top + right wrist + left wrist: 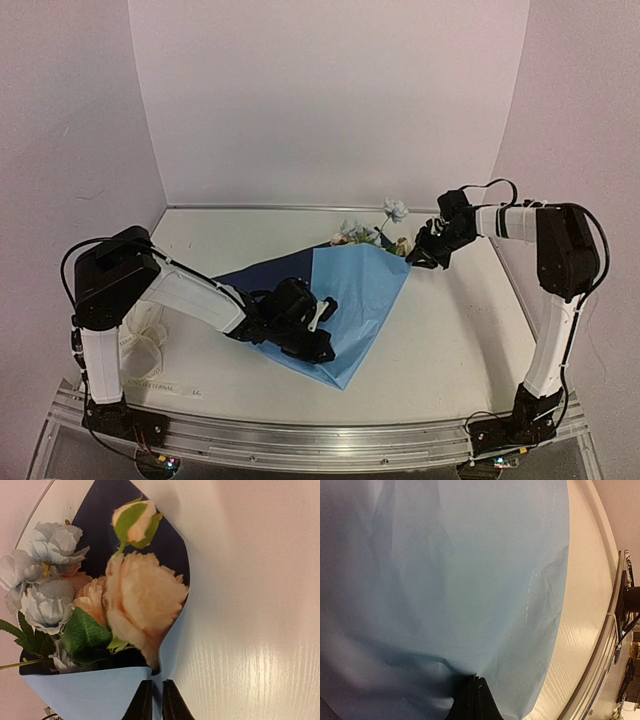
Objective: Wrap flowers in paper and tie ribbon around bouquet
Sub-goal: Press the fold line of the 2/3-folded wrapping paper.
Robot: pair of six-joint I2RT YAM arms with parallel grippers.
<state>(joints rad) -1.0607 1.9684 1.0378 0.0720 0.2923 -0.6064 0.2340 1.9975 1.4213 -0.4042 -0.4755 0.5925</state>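
The paper (350, 290) lies folded over the flowers (395, 210) as a blue cone, its wide end at the back. In the right wrist view cream and pale blue blooms (140, 605) with green leaves stick out of the dark-lined paper (85, 690). My right gripper (156, 685) stands at the cone's wide end (415, 258), its jaws a narrow gap apart with the paper's edge between them. My left gripper (318, 345) is shut on the light blue paper (445, 580) near the cone's lower part, fingertips (476, 682) pinching a fold. The ribbon (140, 350) lies heaped at the left.
White walls close in the table at the back and both sides. A metal rail (320, 440) runs along the near edge, also seen as the rail (605, 645) in the left wrist view. Bare cream tabletop (450, 340) lies right of the cone.
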